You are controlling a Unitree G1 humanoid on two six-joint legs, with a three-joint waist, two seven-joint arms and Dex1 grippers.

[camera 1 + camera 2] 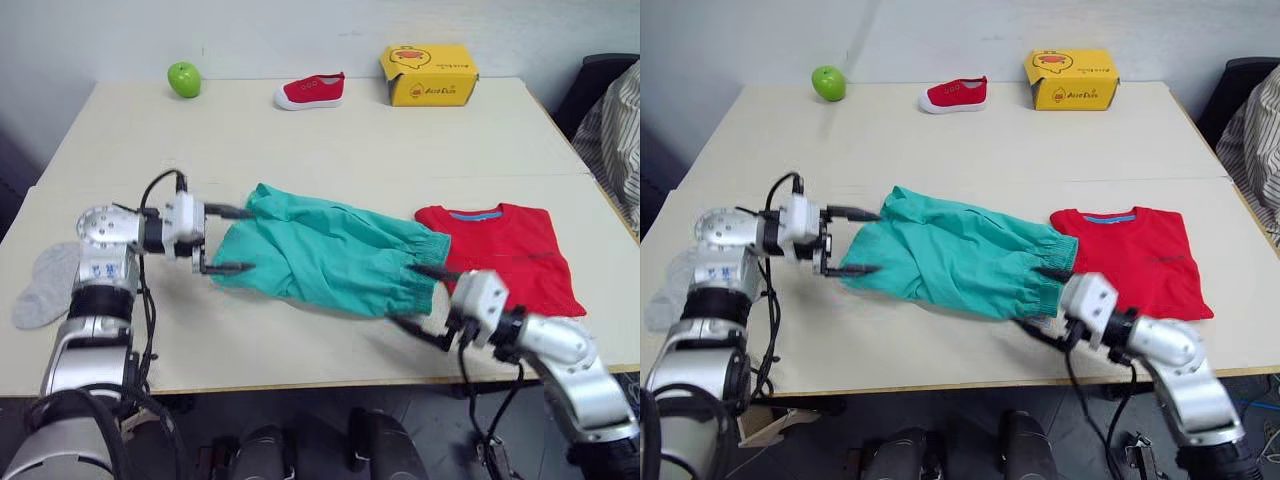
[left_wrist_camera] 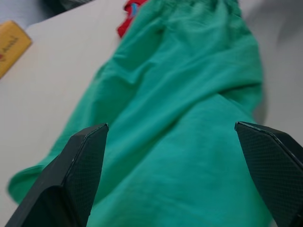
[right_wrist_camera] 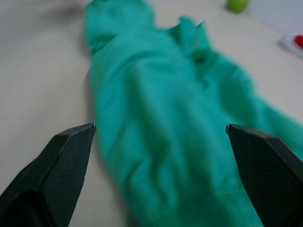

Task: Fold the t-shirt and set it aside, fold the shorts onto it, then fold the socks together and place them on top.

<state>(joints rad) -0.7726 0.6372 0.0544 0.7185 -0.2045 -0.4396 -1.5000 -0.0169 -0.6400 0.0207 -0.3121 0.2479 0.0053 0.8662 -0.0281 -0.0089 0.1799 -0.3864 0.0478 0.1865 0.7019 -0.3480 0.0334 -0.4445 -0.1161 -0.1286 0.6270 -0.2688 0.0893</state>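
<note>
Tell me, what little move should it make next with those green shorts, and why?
Probably close both pincers on the shorts. The left pincer and right pincer sit open at opposite ends of them, gripping nothing, while the folded t-shirt lies alongside.

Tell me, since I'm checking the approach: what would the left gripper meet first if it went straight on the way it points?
Most likely the shorts. The left gripper is open and points at their leg end, with teal fabric right ahead between its fingers. Depth is unclear, so it may already touch the cloth.

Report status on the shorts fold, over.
Left gripper and right gripper open, one at each end of the shorts. T-shirt folded beside them. Nothing in the way.
</note>
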